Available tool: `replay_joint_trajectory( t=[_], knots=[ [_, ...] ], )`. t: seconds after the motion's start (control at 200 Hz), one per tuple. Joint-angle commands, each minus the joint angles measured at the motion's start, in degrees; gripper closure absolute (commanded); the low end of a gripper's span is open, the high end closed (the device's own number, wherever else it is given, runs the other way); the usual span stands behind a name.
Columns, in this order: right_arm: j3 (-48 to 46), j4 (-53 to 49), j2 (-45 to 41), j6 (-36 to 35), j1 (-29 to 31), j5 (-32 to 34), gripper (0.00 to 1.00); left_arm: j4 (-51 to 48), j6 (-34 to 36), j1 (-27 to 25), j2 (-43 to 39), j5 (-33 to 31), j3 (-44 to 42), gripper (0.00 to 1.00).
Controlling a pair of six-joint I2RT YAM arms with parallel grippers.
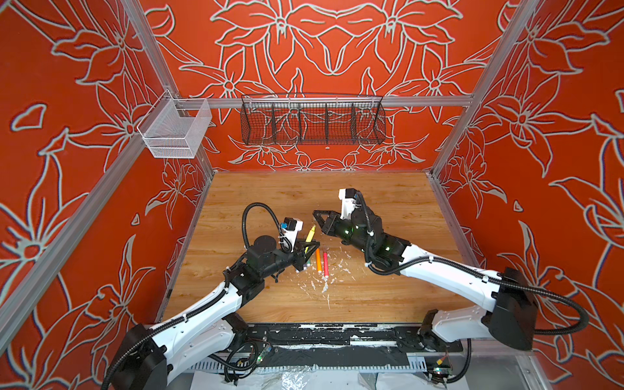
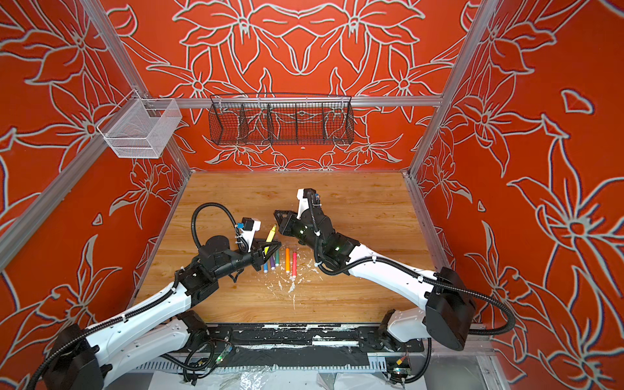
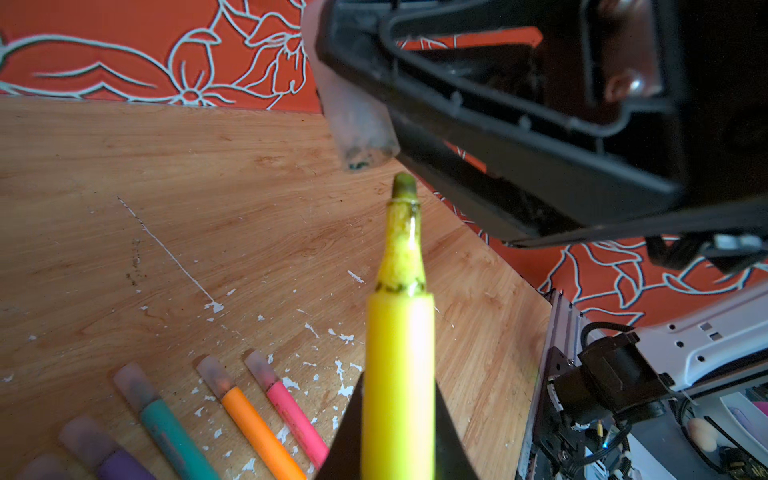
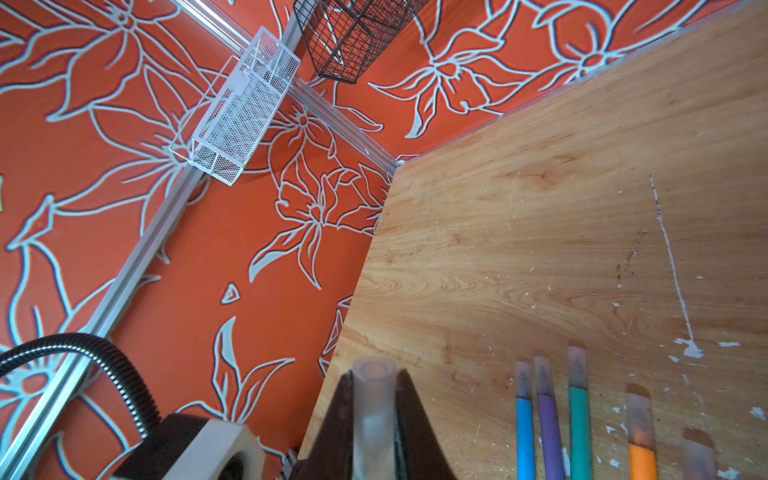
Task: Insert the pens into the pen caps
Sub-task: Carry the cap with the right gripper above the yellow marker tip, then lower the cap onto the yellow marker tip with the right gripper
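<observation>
The left gripper [image 3: 399,399] was clamped on the yellow pen [image 3: 400,340] at mid-barrel, leaving its bare tip free and raised clear of the row of 5 capped pens [image 4: 579,419]. The right gripper [image 4: 374,386] was clamped on 1 clear pen cap [image 3: 358,116], which sat just short of that tip and slightly off-axis, apparently for insertion in free air. The row lay flat on the wooden table [image 1: 371,202], evidently finished work.

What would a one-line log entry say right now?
left gripper: shut on yellow pen | right gripper: shut on clear cap | pen tip close to cap, not inserted | five capped pens on table
</observation>
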Motion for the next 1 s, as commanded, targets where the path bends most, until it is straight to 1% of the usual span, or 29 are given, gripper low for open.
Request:
replay_joint_trajectory(
  t=[0.0, 0.45, 0.611, 0.686, 0.741, 0.786, 0.831, 0.911, 0.991],
  knots=[
    [-0.2, 1.8, -0.9, 0.8, 0.7, -0.7, 1.00, 1.5, 0.7, -0.3, -0.5, -1.5, 0.0, 1.00],
    [-1.1, 3.7, 0.8, 1.0, 2.3, -1.5, 1.00, 0.6, 0.7, -0.3, -1.6, -4.1, -0.3, 1.00],
    [-1.6, 3.5, 0.8, 1.0, 3.0, -1.3, 1.00, 0.3, -0.7, -0.2, -1.4, -5.5, -0.1, 1.00],
    [-2.6, 4.0, 0.6, 1.0, 3.7, -0.9, 1.00, -1.0, -2.7, 0.0, -1.4, -6.0, 1.1, 1.00],
    [-3.5, 4.8, 0.4, 1.0, 4.3, -0.8, 1.00, -2.0, -6.4, 0.6, -1.7, -5.9, 2.6, 1.00],
    [-4.0, 5.1, 0.2, 0.8, 4.8, -0.6, 1.00, -0.5, -10.1, 0.9, -1.9, -4.6, 3.3, 1.00],
    [-4.5, 5.7, 0.1, 0.6, 5.4, -0.3, 1.00, 0.8, -12.1, 0.9, -1.8, -2.5, 4.6, 1.00],
    [-5.0, 7.3, 0.2, -0.1, 6.5, -0.6, 1.00, -0.2, -14.5, 0.9, -1.1, -1.0, 8.0, 1.00],
    [-4.9, 7.2, 0.3, -0.9, 7.8, -0.5, 1.00, -0.6, -16.3, 0.9, -0.5, -2.0, 9.9, 1.00]
  ],
)
